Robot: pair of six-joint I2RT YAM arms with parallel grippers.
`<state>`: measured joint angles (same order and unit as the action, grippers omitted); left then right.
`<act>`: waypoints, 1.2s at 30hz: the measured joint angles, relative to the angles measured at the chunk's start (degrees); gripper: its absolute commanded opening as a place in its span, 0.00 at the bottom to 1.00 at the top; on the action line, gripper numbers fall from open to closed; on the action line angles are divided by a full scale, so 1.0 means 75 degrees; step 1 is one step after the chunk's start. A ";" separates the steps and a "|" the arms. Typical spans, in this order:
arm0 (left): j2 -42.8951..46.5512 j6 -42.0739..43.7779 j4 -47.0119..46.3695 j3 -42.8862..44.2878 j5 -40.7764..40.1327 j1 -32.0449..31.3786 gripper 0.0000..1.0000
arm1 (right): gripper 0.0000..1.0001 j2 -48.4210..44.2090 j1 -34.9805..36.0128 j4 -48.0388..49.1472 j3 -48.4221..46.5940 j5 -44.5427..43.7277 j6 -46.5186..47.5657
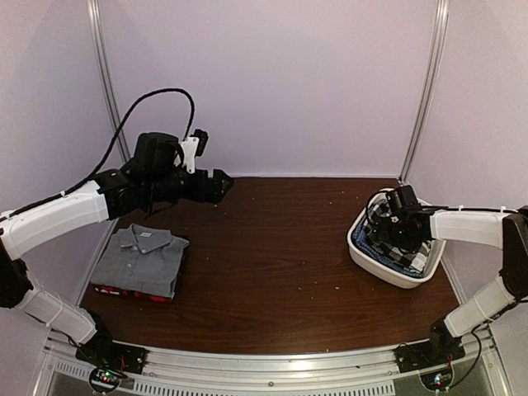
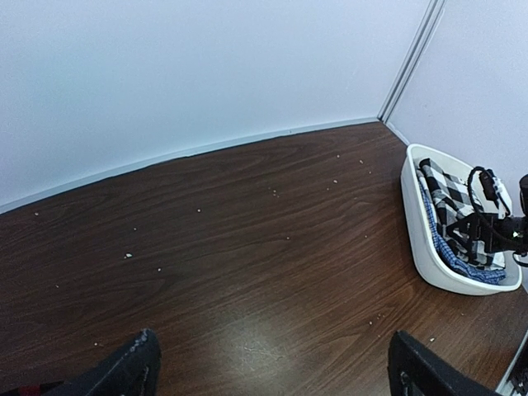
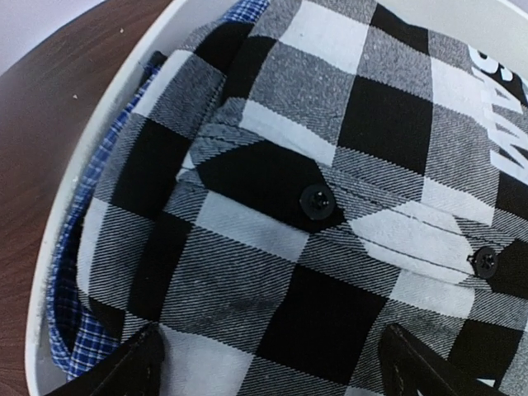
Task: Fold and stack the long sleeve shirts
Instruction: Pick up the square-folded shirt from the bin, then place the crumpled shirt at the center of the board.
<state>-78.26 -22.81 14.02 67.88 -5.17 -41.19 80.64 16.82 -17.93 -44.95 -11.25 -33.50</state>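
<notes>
A folded plain grey shirt [image 1: 142, 258] lies on top of a folded red-black shirt [image 1: 132, 291] at the table's left. The black-and-white check shirt [image 3: 313, 206] lies bunched in the white tub [image 1: 388, 268] on top of the blue fine-checked shirt [image 3: 70, 330]. My right gripper [image 3: 272, 371] is open, its fingers spread just above the check shirt inside the tub. My left gripper [image 1: 219, 185] is open and empty, held high over the back left of the table. The tub with both shirts also shows in the left wrist view [image 2: 429, 247].
The brown table [image 1: 272, 247] has small white specks on it. Pale walls with metal posts [image 1: 425, 82] close the back and sides. A metal rail [image 1: 272, 367] runs along the near edge by the arm bases.
</notes>
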 measured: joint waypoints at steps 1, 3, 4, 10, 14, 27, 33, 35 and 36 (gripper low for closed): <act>0.0000 0.0000 0.0012 0.0000 0.0006 0.0000 0.98 | 0.85 0.0096 -0.0038 0.0085 0.0055 0.0050 -0.0017; 0.0006 0.0000 0.0032 -0.0003 0.0009 0.0000 0.98 | 0.74 0.0213 -0.0117 0.0341 0.0198 0.0149 -0.0090; 0.0009 0.0000 0.0035 -0.0009 0.0009 0.0000 0.98 | 0.68 0.0221 -0.0157 0.0449 0.0259 0.0189 -0.0125; 0.0035 0.0000 0.0082 -0.0052 0.0017 0.0000 0.98 | 0.18 0.0178 -0.0408 0.0871 0.0527 0.0341 -0.0181; 0.0035 -0.0003 0.0085 -0.0052 0.0041 0.0000 0.98 | 0.00 0.0041 -0.0449 0.0868 0.0536 0.0356 -0.0216; 0.0035 -0.0006 0.0085 -0.0052 0.0064 0.0000 0.98 | 0.00 -0.1478 -0.0443 -0.0198 -0.0828 0.0560 0.0542; 0.0035 -0.0020 0.0085 -0.0052 0.0067 0.0000 0.98 | 0.00 -0.1652 0.0015 -0.0356 -0.2611 0.1346 0.1084; 0.0035 -0.0064 0.0085 -0.0050 0.0070 0.0000 0.98 | 0.00 -0.1489 0.0382 -0.0353 -0.3477 0.1708 0.1239; 0.0035 -0.0079 0.0087 -0.0050 0.0070 0.0000 0.98 | 0.00 -0.1393 0.0551 -0.0332 -0.3841 0.1859 0.1291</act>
<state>-78.00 -23.40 14.68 67.51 -4.64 -41.19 70.19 20.95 -20.43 -73.76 2.70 -23.81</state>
